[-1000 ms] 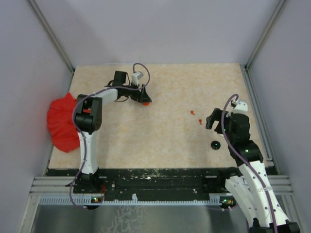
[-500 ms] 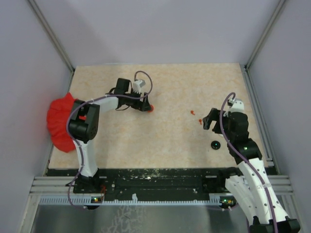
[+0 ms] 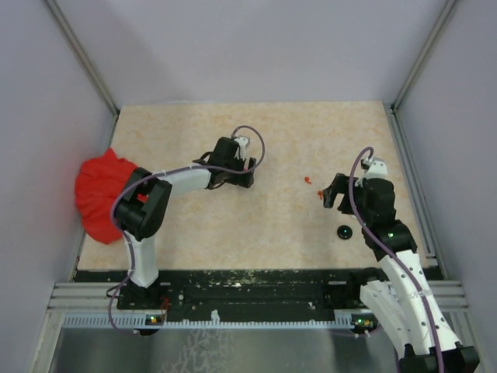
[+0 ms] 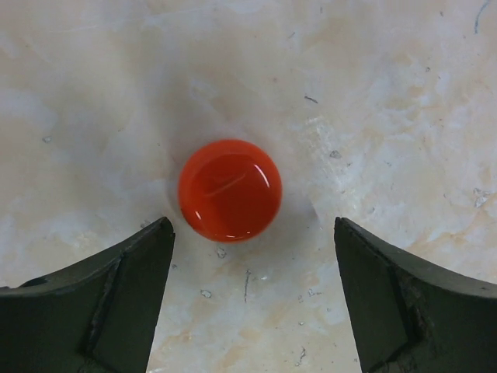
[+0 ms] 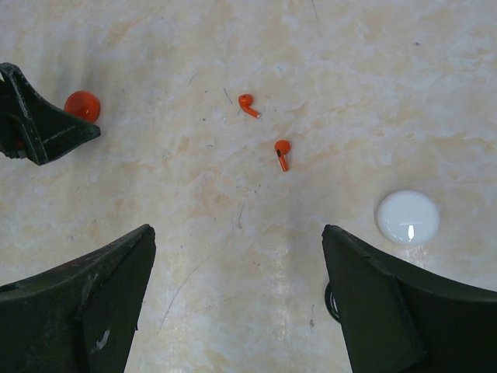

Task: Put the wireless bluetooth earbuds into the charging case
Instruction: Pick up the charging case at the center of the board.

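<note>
Two orange earbuds point(image 5: 280, 152) ahead of the open, empty right fingers point(image 5: 85, 303); left fingers point(image 4: 101, 311) likewise open.

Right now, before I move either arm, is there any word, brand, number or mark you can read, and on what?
No text can be read anywhere in these views.
Orange disc: glossy and plain, no print.
White disc: plain, no print.
Orange earbuds: too small to show any marking.
Black disc: too small in the top view to tell.
</note>
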You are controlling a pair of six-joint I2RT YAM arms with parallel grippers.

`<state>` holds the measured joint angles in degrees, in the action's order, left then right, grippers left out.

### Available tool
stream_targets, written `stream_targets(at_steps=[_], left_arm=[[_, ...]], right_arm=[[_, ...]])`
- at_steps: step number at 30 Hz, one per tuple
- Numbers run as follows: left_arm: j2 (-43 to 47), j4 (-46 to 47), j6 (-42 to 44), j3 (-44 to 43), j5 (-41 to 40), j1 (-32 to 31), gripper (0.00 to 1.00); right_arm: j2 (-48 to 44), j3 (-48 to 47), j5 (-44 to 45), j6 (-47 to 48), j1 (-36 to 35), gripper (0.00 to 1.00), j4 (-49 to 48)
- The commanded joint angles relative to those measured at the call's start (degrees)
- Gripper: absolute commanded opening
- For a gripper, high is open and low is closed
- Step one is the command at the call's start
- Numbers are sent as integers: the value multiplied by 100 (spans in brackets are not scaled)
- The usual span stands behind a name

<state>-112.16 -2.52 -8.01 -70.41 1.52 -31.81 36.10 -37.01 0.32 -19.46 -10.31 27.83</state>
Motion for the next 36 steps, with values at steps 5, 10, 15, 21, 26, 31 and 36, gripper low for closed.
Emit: stream_targets(at_steps=[5,10,15,21,26,31,36], left_arm=[[-171,-147,-440,-237,-1310,-182,83],[-221,-303,-593,-304,-1626,-282,80],[-356,-453,-902,-485,-1888,-432,79],[-568,-550,-1043,-739,-2025,-519,78],[-612,-715,-1129,-793,-2186,-519,69],[-532,-767,-1182,-653,-2110,-519,62],[-103,-322,-760,-220,-1914,-582,54]], right_arm=[[17,-34,-61,94,47,88,-277],[37,-34,-58,92,46,88,-296],[55,-25,-72,92,46,87,-286],[62,-17,-91,83,51,87,-270],[68,-8,-101,83,46,87,-274],[84,-16,-130,85,46,87,-278],[94,-40,-257,119,46,86,-317]])
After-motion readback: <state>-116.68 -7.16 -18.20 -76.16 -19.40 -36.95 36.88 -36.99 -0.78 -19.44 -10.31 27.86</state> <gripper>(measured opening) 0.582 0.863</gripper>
